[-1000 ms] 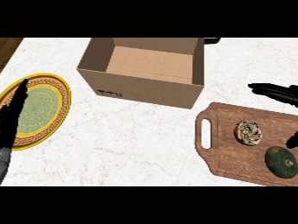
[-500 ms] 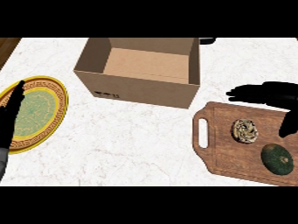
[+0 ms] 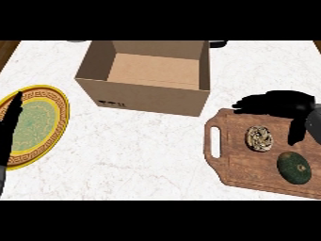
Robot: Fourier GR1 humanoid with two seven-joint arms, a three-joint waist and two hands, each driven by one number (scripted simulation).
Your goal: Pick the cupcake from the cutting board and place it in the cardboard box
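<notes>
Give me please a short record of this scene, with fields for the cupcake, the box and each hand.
cupcake: on the cutting board, not held
other item on board: dark green round item, nearer the robot than the cupcake
cardboard box: open on top, nothing visible inside
right hand: open, over the board's far edge, beside the cupcake
left hand: open, over the yellow plate

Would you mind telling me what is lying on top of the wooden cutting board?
On the wooden cutting board lie a round swirled cupcake and a dark green avocado. The black right hand covers its far edge.
</notes>
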